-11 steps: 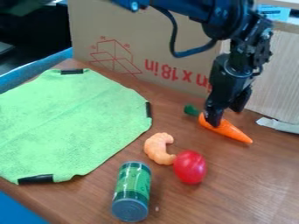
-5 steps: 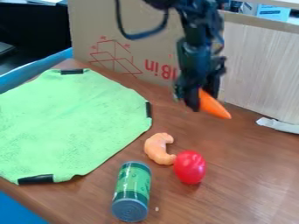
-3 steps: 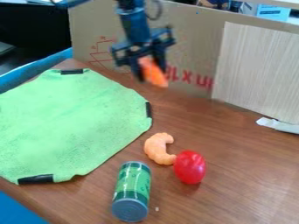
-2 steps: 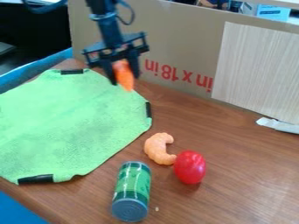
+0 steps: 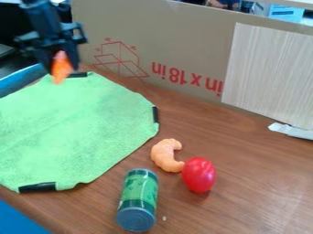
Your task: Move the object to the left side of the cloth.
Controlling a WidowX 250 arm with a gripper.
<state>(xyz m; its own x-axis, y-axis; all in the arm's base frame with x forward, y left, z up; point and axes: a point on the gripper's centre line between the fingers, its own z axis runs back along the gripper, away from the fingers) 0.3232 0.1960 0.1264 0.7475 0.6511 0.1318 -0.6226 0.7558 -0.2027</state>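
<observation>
– Cardboard [image 5: 183, 50] behind, wood table [image 5: 245, 173] under the cloth [image 5: 79, 123]. What can go wrong from here?

– Main risk is the drop. If I open while the gripper [image 5: 60, 63] is this high, the carrot [image 5: 61, 73] could bounce or roll off the cloth. It's smooth and tapered, so a weak pinch could also let it swivel.

– Placement?

– Could miss. I'm over the far edge, near a black strip [image 5: 78, 75]. Release there and it may land half off, on the strip or behind it. Lowering too hard could bunch the cloth.

– Where's the carrot relative to the gripper?

– Between the fingers, clamped, tip poking out below them and aimed down. Airborne as I read it; exact height I can't tell.

– So what's left?

– Come in over the cloth's left part, lower, then let go. Carry looks mostly done, placing isn't.
</observation>
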